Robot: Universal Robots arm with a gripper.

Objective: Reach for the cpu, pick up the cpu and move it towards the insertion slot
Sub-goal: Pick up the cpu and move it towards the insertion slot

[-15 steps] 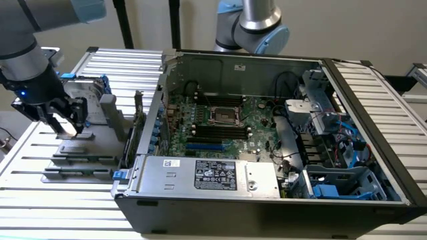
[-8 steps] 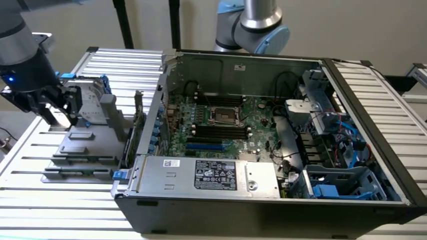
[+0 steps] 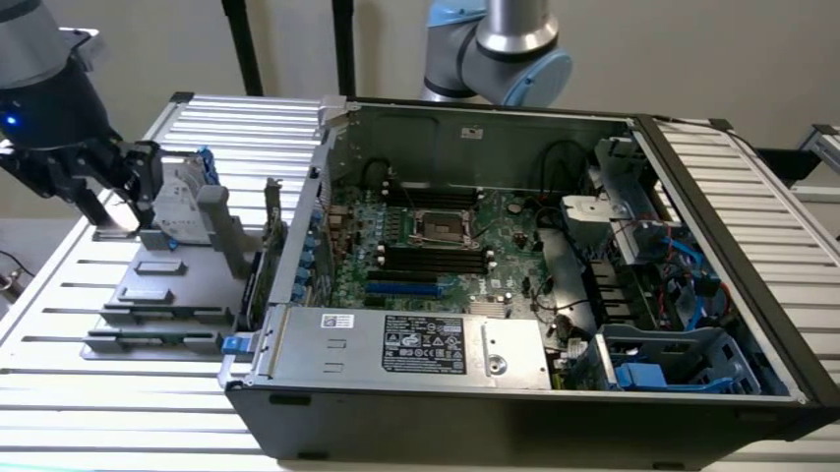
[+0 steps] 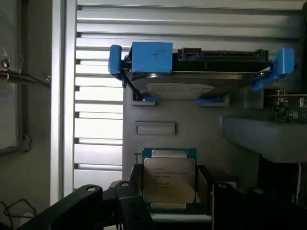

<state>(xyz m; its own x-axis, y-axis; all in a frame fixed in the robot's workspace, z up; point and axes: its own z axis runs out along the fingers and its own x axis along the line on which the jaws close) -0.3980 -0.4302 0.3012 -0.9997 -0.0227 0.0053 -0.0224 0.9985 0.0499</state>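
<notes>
One tool [image 3: 121, 214], jaws clamped, holds the cpu [image 4: 169, 179] over a grey fixture [image 4: 201, 120] near the hard drive [image 4: 192, 72].

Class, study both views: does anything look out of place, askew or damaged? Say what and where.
Nothing looks damaged or spilled. The cpu is outside the computer case, near the hard drive, while the insertion slot looks bare.

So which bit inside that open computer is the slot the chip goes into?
Look into the open black computer case on the slatted table, at the green motherboard on its floor. Near the board's middle sits the insertion slot: square, dark, ringed by a shiny metal frame. The long black memory slots flanking it are narrow parallel strips, not square.
</notes>
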